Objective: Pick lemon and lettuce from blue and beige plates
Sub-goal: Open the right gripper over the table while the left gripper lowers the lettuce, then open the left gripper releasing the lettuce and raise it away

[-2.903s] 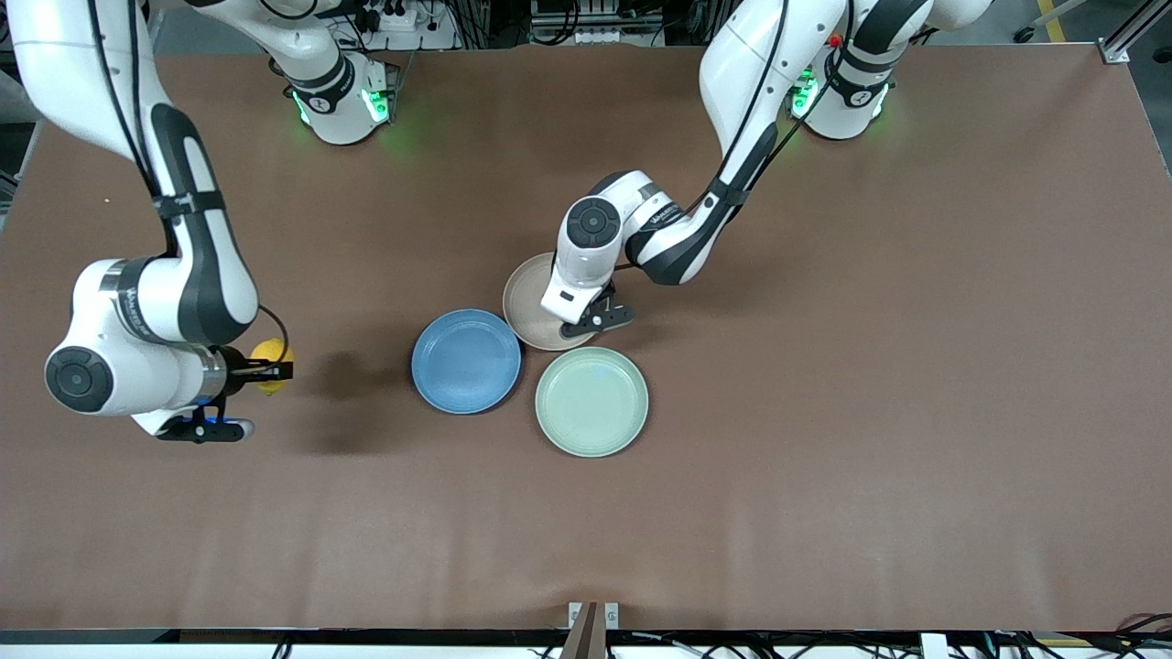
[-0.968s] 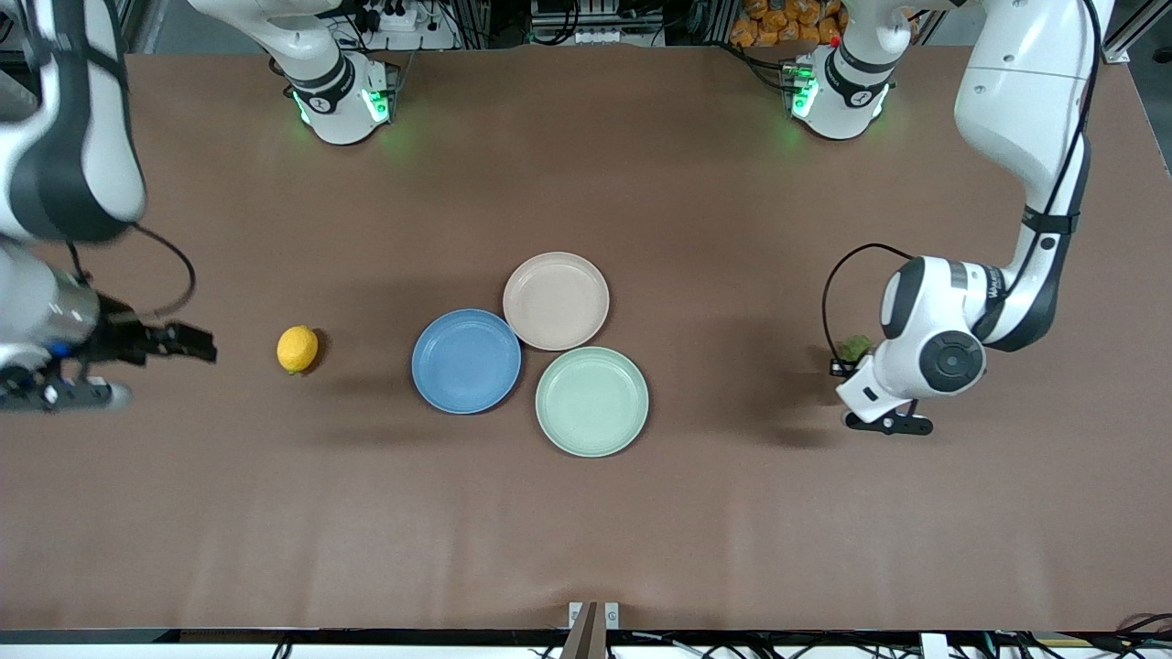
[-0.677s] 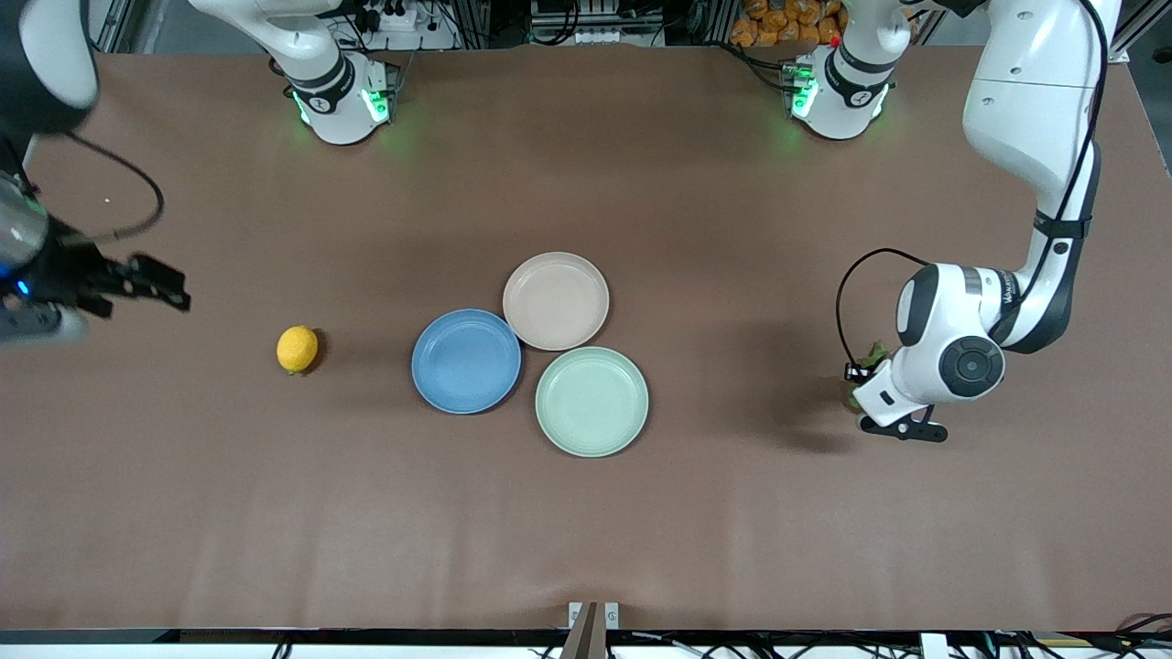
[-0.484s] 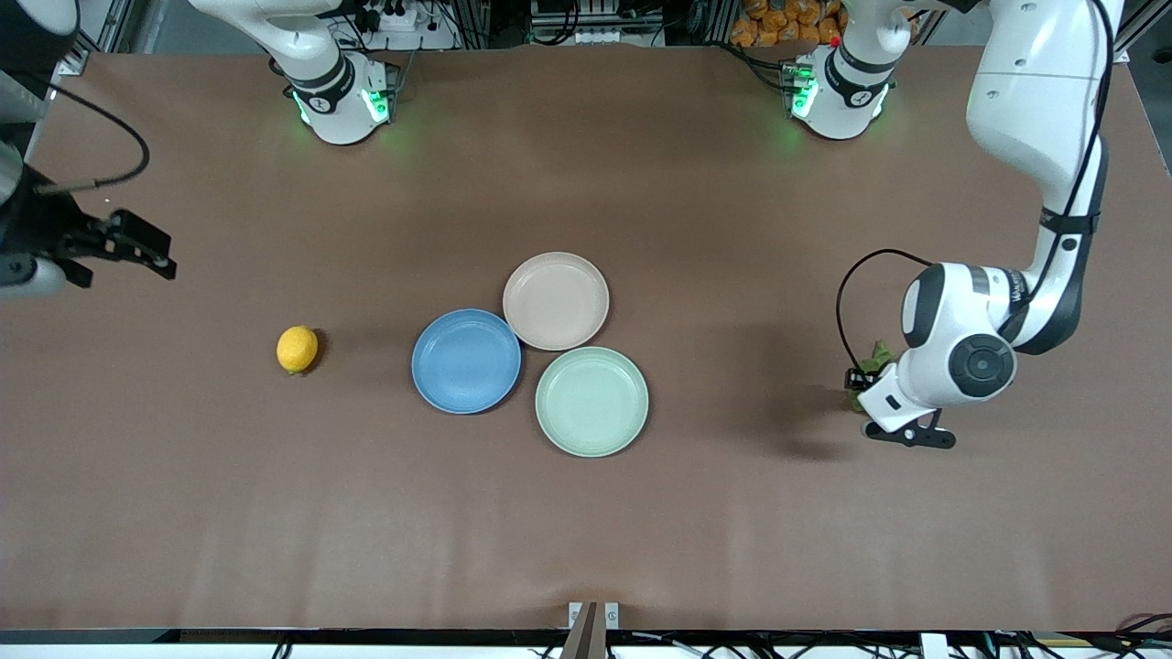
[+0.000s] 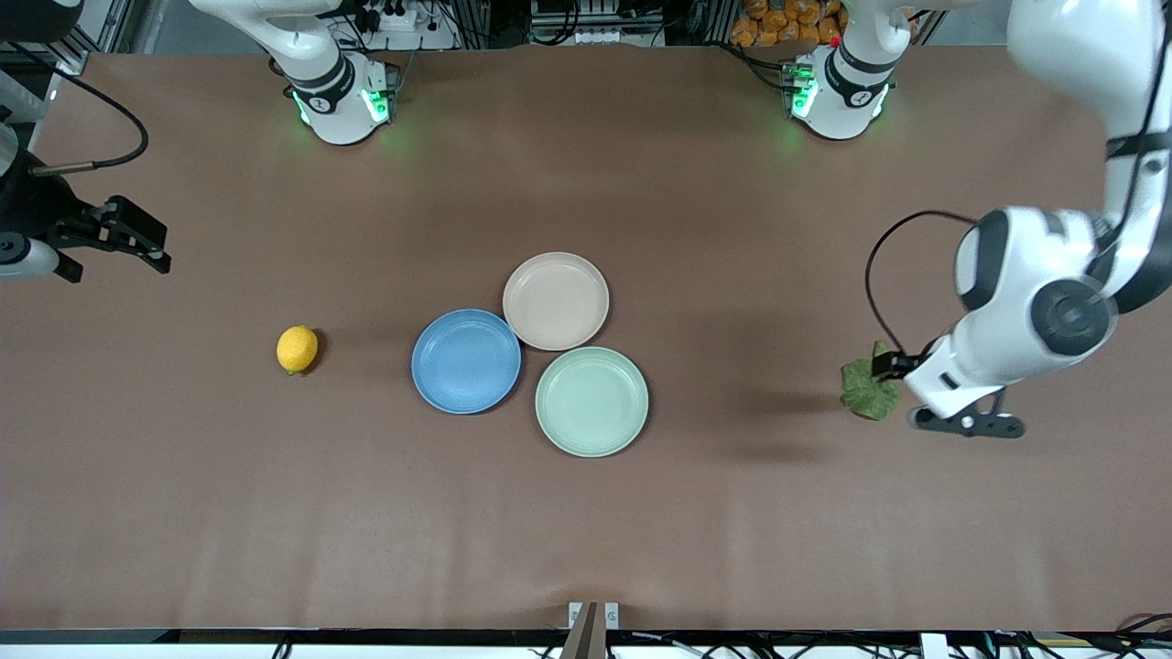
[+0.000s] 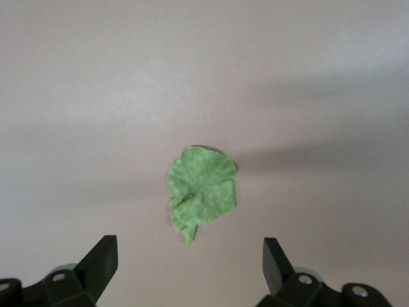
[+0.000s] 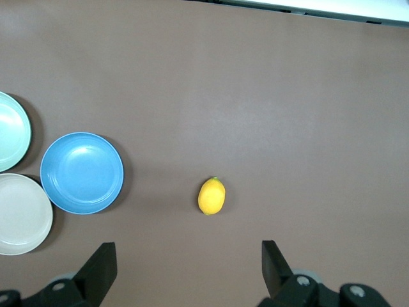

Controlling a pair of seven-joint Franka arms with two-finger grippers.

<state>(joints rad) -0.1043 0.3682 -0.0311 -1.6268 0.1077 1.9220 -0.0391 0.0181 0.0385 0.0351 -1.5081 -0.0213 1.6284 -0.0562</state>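
Observation:
The yellow lemon (image 5: 298,349) lies on the bare table toward the right arm's end; it also shows in the right wrist view (image 7: 211,196). The green lettuce (image 5: 870,390) lies on the table toward the left arm's end; it also shows in the left wrist view (image 6: 202,192). The blue plate (image 5: 466,361) and the beige plate (image 5: 556,300) stand empty at the table's middle. My left gripper (image 5: 902,366) is open, up in the air just above the lettuce. My right gripper (image 5: 137,238) is open and empty, high over the table's end, apart from the lemon.
A pale mint-green plate (image 5: 591,401) touches the beige plate, nearer the front camera. The blue plate (image 7: 82,173), beige plate (image 7: 22,214) and mint plate (image 7: 11,131) show in the right wrist view.
My left gripper has let go of the lettuce and risen away from it. My right arm has lifted away from the lemon toward the table's end.

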